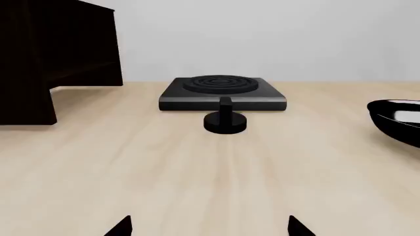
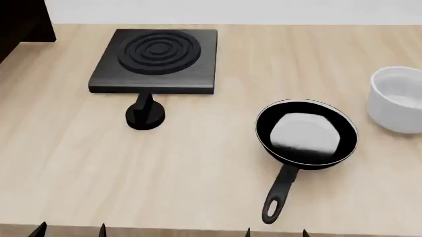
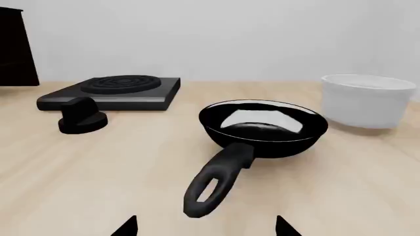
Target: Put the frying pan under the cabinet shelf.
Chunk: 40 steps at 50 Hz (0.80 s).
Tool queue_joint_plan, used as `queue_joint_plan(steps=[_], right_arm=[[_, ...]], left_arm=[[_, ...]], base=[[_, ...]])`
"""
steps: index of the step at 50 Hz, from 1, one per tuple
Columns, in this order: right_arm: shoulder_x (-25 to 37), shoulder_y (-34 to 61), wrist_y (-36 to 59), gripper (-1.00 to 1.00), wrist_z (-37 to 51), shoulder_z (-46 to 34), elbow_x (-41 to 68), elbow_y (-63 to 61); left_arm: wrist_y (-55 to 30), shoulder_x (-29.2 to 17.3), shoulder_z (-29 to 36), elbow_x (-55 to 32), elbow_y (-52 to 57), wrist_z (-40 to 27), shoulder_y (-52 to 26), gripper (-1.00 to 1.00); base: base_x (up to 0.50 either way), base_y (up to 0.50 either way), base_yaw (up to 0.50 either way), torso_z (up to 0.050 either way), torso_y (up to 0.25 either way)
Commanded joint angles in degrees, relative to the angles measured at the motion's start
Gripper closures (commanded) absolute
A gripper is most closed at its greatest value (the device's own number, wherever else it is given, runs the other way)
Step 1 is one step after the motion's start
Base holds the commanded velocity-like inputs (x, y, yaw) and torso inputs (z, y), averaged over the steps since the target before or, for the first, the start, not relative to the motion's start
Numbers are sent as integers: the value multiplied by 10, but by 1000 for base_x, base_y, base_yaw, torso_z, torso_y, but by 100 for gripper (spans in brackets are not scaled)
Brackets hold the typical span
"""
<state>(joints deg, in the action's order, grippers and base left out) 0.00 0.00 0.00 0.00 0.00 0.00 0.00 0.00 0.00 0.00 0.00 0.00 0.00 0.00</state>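
Note:
The frying pan sits upright on the wooden table right of centre, black with a white-looking inner base, its long handle pointing toward the near edge. In the right wrist view the frying pan lies straight ahead, its handle end just beyond my open right gripper. Only the tips of the right gripper show at the table's near edge. The dark brown cabinet shelf stands at the far left, its corner just in the head view. My left gripper is open over bare table, also seen as the left gripper near the front left.
A square black hob with concentric rings lies at the back left. A small black knob-like piece stands just in front of it. A white bowl stands at the right edge, beside the pan. The table's front edge runs just ahead of both grippers.

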Motion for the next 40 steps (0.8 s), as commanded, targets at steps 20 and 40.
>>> queue_joint_plan(steps=[20, 40], right_arm=[[48, -1, -6, -100, 38, -62, 37, -14], [63, 1, 2, -100, 48, -79, 48, -24]], left_arm=[[-3, -38, 47, -16, 28, -63, 8, -100], [-15, -56, 70, -23, 35, -73, 11, -100]], base=[[0, 0, 0, 37, 66], [0, 0, 0, 48, 83]])
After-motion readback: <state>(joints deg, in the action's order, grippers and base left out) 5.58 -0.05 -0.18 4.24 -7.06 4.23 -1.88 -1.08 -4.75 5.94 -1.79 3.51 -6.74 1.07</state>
